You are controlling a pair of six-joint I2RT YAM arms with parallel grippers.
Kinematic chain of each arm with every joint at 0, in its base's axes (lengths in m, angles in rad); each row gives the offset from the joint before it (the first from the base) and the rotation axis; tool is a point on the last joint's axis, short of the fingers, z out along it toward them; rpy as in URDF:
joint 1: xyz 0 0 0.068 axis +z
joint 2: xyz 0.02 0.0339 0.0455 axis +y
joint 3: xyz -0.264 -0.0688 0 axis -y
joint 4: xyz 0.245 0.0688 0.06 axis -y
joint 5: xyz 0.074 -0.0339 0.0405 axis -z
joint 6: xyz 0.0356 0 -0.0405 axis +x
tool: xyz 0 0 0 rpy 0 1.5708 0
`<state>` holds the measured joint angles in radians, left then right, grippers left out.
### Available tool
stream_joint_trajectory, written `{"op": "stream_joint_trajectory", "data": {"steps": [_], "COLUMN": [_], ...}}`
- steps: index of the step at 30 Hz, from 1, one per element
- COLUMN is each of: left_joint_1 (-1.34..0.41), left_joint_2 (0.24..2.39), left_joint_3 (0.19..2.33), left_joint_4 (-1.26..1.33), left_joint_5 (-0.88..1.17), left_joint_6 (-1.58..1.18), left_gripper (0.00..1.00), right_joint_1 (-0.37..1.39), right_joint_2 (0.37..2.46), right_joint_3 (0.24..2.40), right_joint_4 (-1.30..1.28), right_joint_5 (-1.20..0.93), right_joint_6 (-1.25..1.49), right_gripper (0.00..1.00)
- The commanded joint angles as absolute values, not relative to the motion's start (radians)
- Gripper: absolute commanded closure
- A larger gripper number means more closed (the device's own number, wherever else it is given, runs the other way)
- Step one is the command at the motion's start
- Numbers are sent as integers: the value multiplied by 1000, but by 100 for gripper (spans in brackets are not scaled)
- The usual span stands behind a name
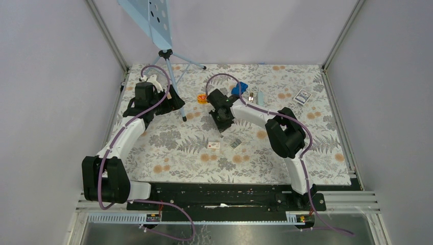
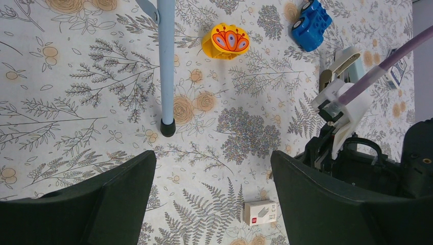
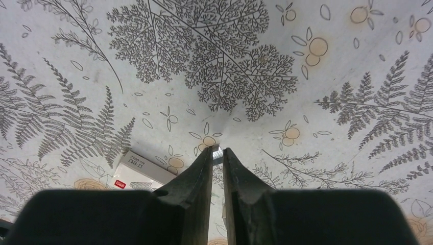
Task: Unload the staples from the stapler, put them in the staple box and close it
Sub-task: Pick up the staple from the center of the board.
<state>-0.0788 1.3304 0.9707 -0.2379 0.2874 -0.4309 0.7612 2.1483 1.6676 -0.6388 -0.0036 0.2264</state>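
A short silvery strip of staples point(image 3: 218, 152) sits pinched between the tips of my right gripper point(image 3: 218, 153), which is nearly closed around it and low over the patterned cloth. From above, the right gripper point(image 1: 223, 127) points down at mid table, just behind the small white box point(image 1: 214, 145). The pale stapler point(image 1: 259, 98) lies at the back right, apart from both grippers, and also shows in the left wrist view as the stapler point(image 2: 343, 62). My left gripper point(image 2: 212, 158) hangs wide open and empty at the back left point(image 1: 153, 108).
A small white box point(image 3: 134, 173) with a red mark lies left of the right fingers. A small grey piece point(image 1: 235, 143) rests beside it. A yellow toy point(image 2: 225, 41), a blue toy point(image 2: 311, 19), a card point(image 1: 303, 96) and a tripod leg point(image 2: 166, 66) stand behind.
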Motion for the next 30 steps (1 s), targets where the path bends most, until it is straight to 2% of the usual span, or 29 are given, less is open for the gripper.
{"op": "stream_joint_trajectory", "data": {"steps": [1, 10, 17, 24, 30], "left_joint_1": [-77, -76, -77, -77, -77], "left_joint_2": [1313, 1313, 1310, 1310, 1311], "left_joint_3": [969, 969, 967, 968, 968], "left_joint_4": [-198, -198, -199, -199, -198], "left_joint_5": [291, 296, 290, 290, 295], "left_joint_6": [-438, -439, -436, -436, -439], "left_gripper": [13, 13, 13, 13, 13], "right_joint_1": [774, 774, 774, 773, 774], "right_joint_2": [2144, 2185, 2231, 2234, 2254], "right_joint_3": [1715, 1736, 1786, 1784, 1786], "right_joint_4": [-672, -711, -761, -704, -717], "right_joint_5": [28, -47, -35, 41, 159], "right_joint_6": [223, 113, 103, 275, 372], "right_gripper": [78, 51, 45, 41, 45]}}
